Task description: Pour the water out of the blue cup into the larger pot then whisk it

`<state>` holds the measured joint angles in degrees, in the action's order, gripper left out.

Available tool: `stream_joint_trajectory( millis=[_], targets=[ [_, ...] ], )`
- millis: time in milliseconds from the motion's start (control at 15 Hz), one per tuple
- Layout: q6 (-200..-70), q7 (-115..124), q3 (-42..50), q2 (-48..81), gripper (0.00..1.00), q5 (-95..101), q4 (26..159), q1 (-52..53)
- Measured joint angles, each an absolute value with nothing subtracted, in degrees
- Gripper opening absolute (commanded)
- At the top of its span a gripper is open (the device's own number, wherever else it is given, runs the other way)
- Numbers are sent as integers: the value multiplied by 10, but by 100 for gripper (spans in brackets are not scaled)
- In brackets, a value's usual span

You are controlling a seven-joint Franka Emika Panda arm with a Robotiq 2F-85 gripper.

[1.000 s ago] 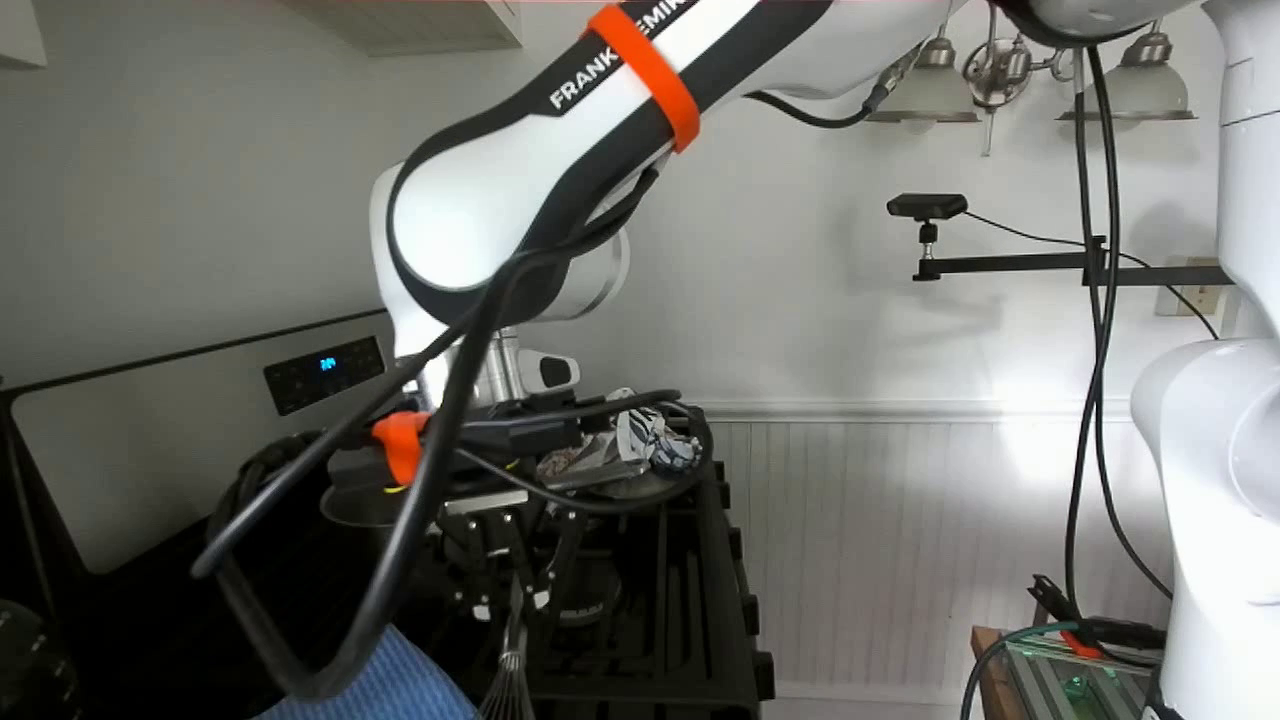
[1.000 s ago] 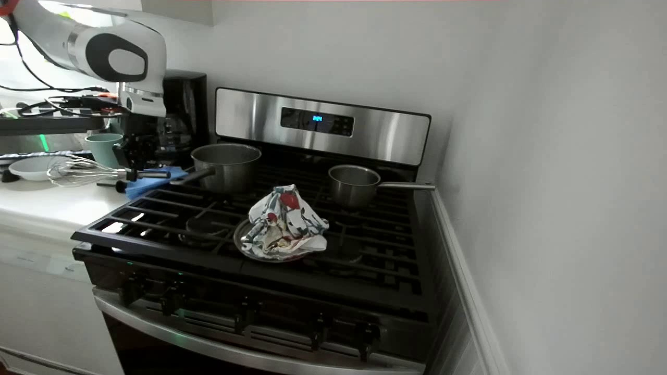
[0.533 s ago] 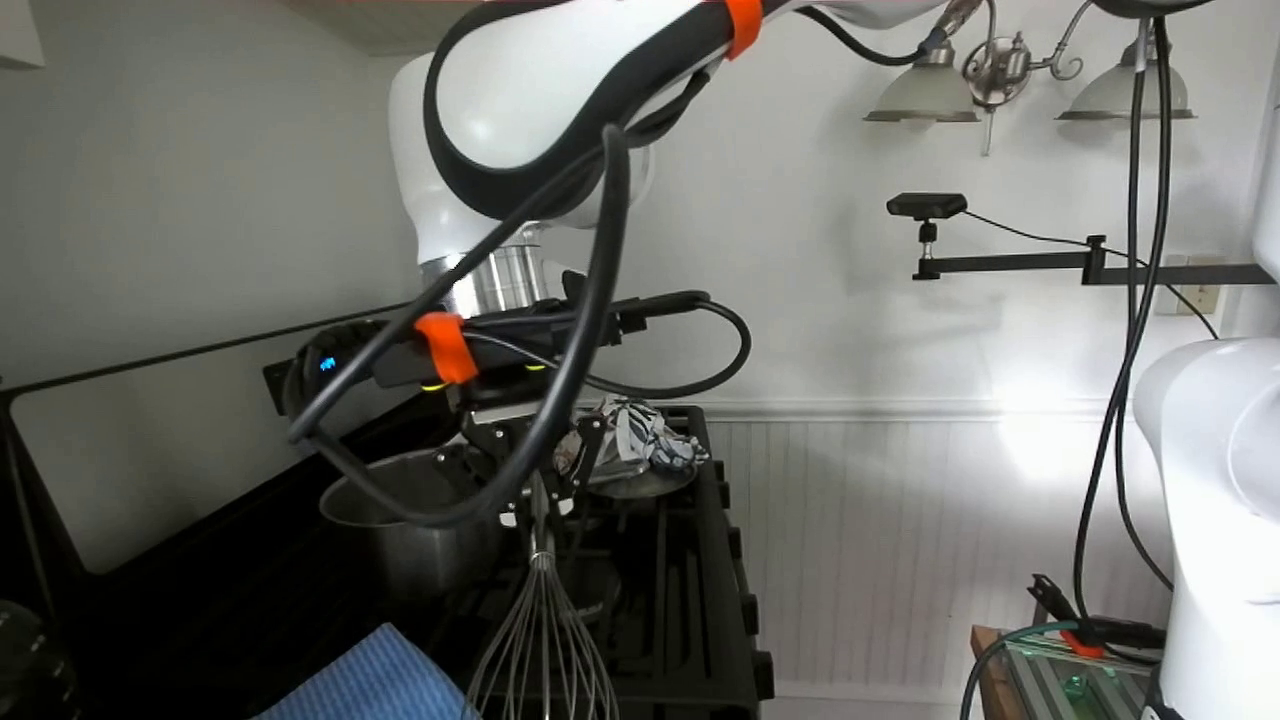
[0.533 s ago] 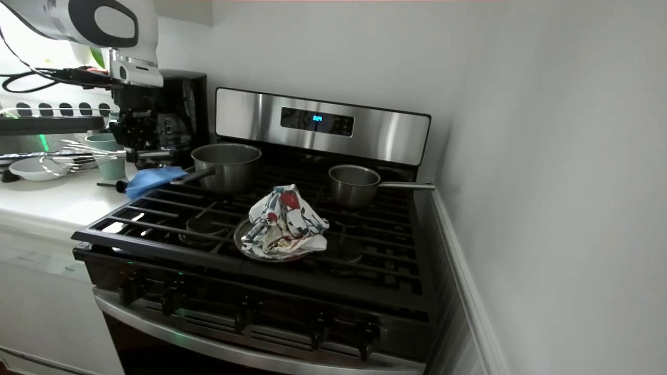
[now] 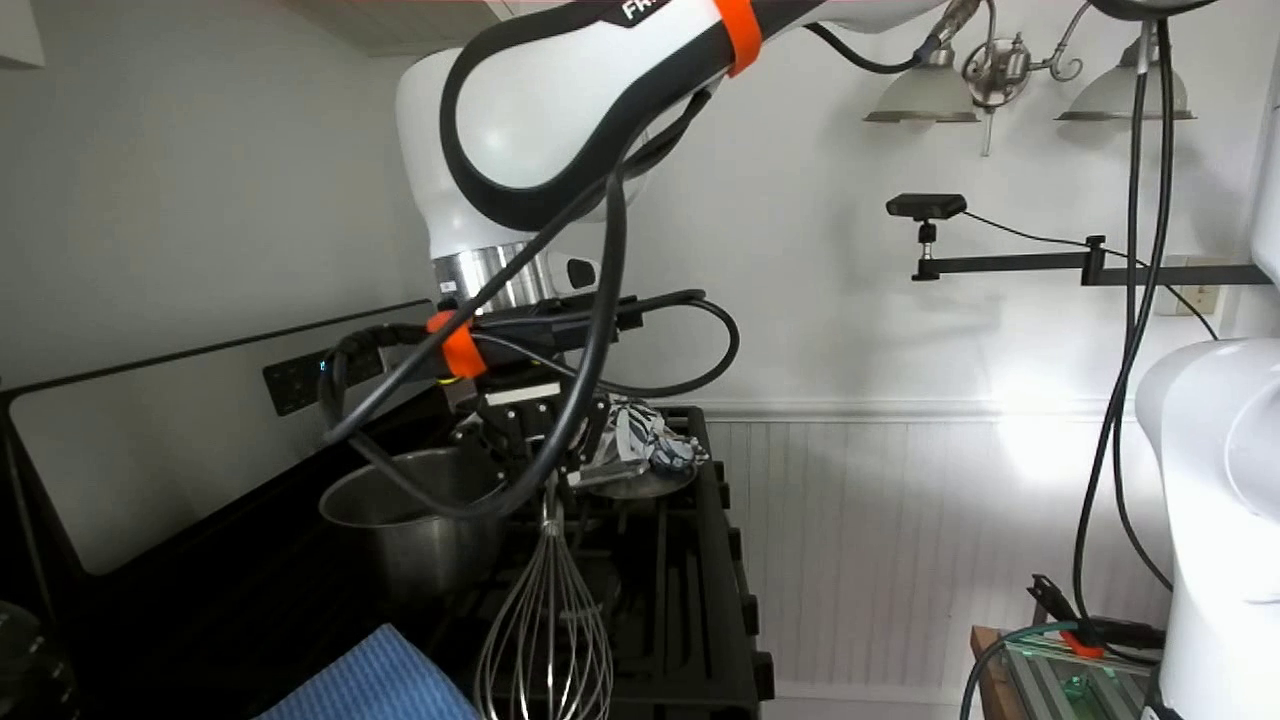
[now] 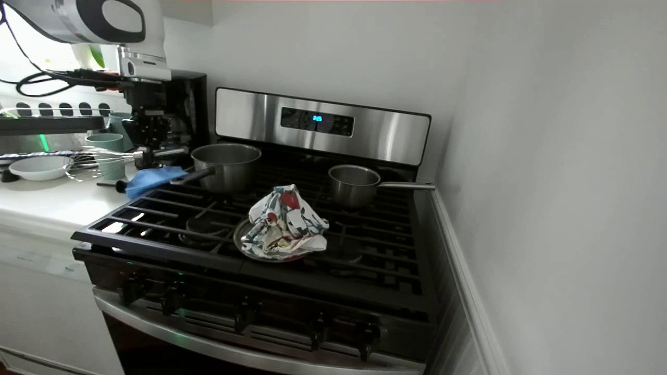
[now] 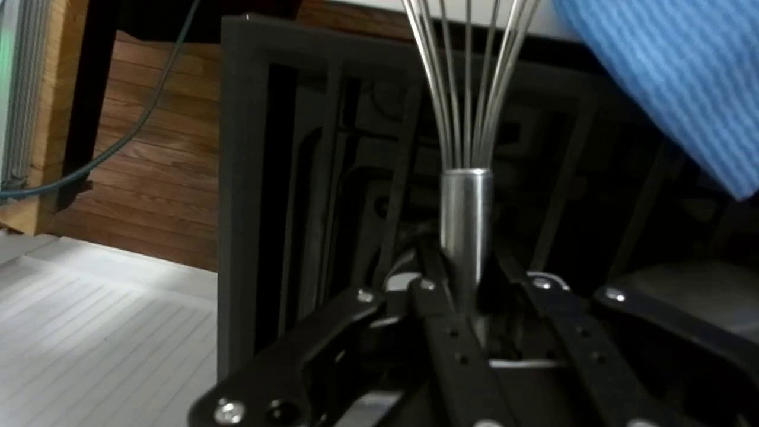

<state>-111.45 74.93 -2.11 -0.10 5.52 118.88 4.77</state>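
My gripper (image 5: 552,478) is shut on the steel handle of a wire whisk (image 5: 548,625), held roughly level with its wires away from the stove back panel. The larger pot (image 6: 229,174) is shiny steel with a dark handle at the stove's back left; it also shows in an exterior view (image 5: 415,550). The gripper (image 6: 148,156) hangs beside this pot, near rim height, not over it. In the wrist view the whisk handle (image 7: 466,219) sits between the fingers. A pale blue-green cup (image 6: 106,141) stands on the counter behind the whisk wires; its contents are hidden.
A smaller steel pot (image 6: 354,190) stands at the back right of the stove. A floral cloth (image 6: 286,224) lies on a plate in front. A blue cloth (image 6: 151,179) lies by the larger pot's handle. A white bowl (image 6: 39,167) and black coffee maker (image 6: 193,112) are on the counter.
The arm has lifted the whisk up from near the blue cloth, uncovering the larger pot in an exterior view. It then shifted slightly towards that pot. The gripper stays shut on the whisk.
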Motion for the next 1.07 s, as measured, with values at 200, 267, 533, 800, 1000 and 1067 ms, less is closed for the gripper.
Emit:
stream_joint_trajectory(
  millis=[200,267,533,800,1000,1067],
  targets=[
    [-1114,769,-12,-25,6,102,1174,27],
    [-1114,772,-9,-33,6,112,1168,20],
    [-1115,814,-5,-62,6,173,1140,-6],
    [-1120,887,-6,-64,6,240,1107,-15],
    [-1134,949,-6,-49,6,278,1088,-15],
    [-1142,970,-6,-40,6,287,1083,-15]
  ],
)
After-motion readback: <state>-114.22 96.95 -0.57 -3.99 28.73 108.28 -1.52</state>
